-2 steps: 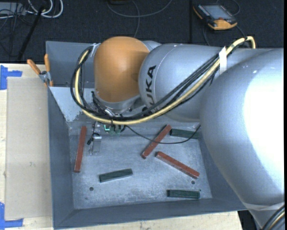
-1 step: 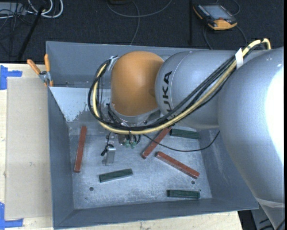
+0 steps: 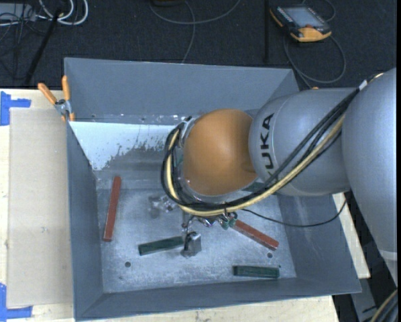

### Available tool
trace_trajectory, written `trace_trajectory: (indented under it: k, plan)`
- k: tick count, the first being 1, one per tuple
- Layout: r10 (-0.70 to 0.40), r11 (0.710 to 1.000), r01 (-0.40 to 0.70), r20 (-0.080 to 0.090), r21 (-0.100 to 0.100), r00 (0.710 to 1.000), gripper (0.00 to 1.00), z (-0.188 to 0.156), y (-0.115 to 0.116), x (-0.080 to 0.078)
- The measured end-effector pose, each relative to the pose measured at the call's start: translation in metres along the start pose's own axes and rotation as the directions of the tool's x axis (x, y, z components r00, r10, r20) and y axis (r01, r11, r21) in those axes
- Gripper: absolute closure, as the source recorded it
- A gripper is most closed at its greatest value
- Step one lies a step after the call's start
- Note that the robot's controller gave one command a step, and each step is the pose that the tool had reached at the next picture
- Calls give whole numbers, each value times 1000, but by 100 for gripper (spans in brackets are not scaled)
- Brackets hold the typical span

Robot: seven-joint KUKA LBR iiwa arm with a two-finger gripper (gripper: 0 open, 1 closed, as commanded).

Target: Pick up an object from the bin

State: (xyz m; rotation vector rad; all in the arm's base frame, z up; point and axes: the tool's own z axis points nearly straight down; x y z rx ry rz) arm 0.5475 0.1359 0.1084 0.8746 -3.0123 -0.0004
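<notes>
The arm (image 3: 314, 146) reaches into the grey metal bin (image 3: 180, 92) from the right, its rounded orange cover (image 3: 217, 154) hanging over the middle of the floor with black and yellow cables (image 3: 168, 176) looped round it. Below the cover the gripper (image 3: 190, 245) is down at the floor, at the right end of a dark green bar (image 3: 159, 247) that lies nearly flat across the front middle of the bin, tilted slightly up toward the right. The gripper's tip meets or overlaps that end of the bar, but whether it is apart, together or clamped on the bar cannot be told from this angle. A small silvery piece (image 3: 159, 206) lies just behind and to the left of the gripper. A red-brown bar (image 3: 112, 208) lies along the left side of the floor, well apart from the gripper. A red bar (image 3: 255, 235) slants down to the right from under the cover, and a second dark green bar (image 3: 256, 271) lies near the front right corner.
</notes>
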Motion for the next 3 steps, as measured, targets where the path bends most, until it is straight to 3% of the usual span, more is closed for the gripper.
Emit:
trace_trajectory:
  k: [1,2,3]
  plan:
    - [170,985,-170,-1,-1,985,0,40,14,7]
    - [174,985,-174,2,0,985,100,39,13,6]
    - [195,981,-195,13,2,981,100,-100,15,14]
